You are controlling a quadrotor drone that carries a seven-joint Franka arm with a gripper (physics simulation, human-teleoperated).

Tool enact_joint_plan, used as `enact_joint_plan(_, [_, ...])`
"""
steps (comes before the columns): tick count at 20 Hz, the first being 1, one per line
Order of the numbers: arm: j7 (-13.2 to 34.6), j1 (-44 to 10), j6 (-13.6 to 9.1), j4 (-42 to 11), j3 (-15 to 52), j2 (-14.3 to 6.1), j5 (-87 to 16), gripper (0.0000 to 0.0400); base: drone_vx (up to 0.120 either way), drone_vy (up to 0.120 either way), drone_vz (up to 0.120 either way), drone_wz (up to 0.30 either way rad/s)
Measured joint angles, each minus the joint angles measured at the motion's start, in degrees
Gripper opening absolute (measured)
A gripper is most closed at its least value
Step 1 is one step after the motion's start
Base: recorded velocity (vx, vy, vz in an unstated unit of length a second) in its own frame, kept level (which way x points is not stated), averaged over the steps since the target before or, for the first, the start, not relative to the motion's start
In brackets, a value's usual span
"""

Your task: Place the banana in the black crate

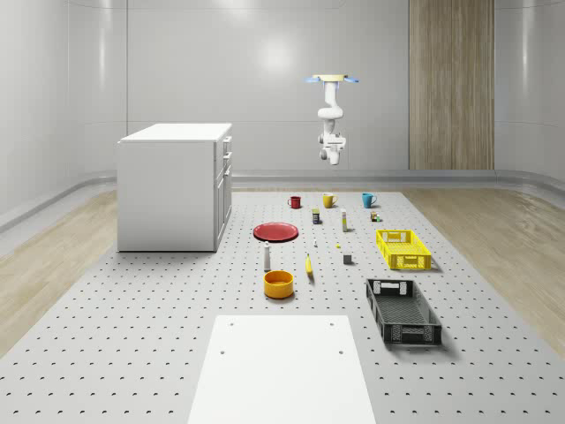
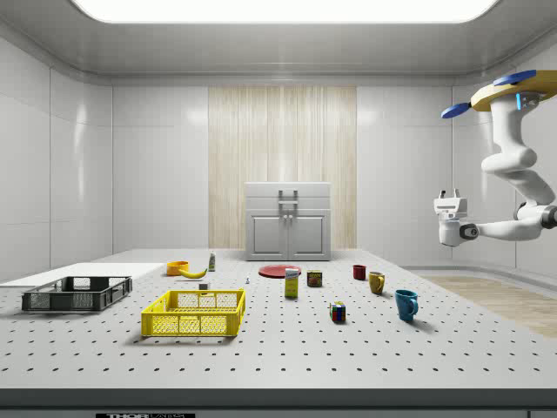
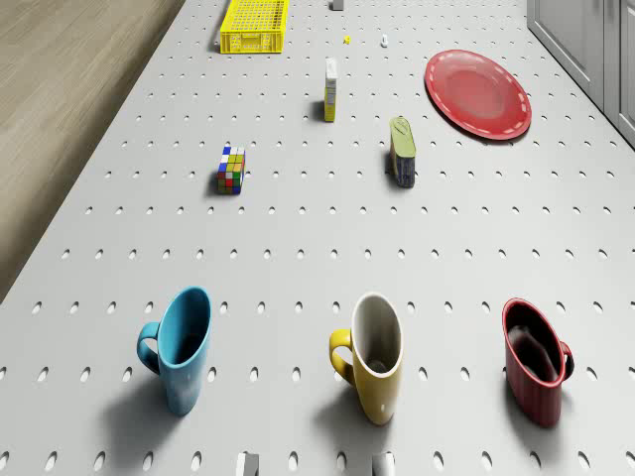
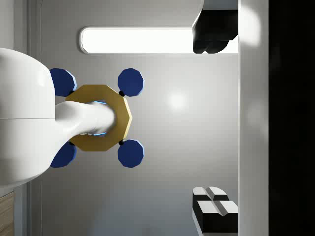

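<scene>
The yellow banana (image 1: 309,265) lies on the perforated table beside the orange bowl (image 1: 278,283); the side view has the banana (image 2: 193,273) next to that bowl too. The black crate (image 1: 403,311) stands empty near the table's front right in the whole-scene view, and at the side view's left as the black crate (image 2: 77,293). The drone (image 1: 333,79) hovers high beyond the table's far end, past the row of mugs. My gripper (image 2: 446,197) hangs far from the banana, turned upward. In the wrist view the gripper (image 4: 215,123) is open and empty, facing the drone's underside (image 4: 101,118).
A yellow crate (image 1: 403,248) sits behind the black one. A red plate (image 1: 276,231), a white cabinet (image 1: 177,185) and a white board (image 1: 282,371) are also on the table. In front of the drone stand a blue mug (image 3: 184,347), a yellow mug (image 3: 375,355) and a red mug (image 3: 536,372), with a puzzle cube (image 3: 231,170) beyond.
</scene>
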Motion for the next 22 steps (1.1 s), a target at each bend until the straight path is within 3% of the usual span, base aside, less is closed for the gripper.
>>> enact_joint_plan(6, [-0.1, -0.2, -5.6, 7.3, 0.1, 1.4, 0.1, 0.0400, 0.120, -0.120, 0.000, 0.000])
enact_joint_plan(11, [-0.1, -0.2, -8.8, 12.7, 0.1, 3.4, 0.1, 0.0400, 0.120, -0.120, 0.000, 0.000])
enact_joint_plan(22, [-0.2, -0.4, -10.9, 16.8, 0.2, 4.9, 0.1, 0.0400, 0.120, -0.120, 0.000, 0.000])
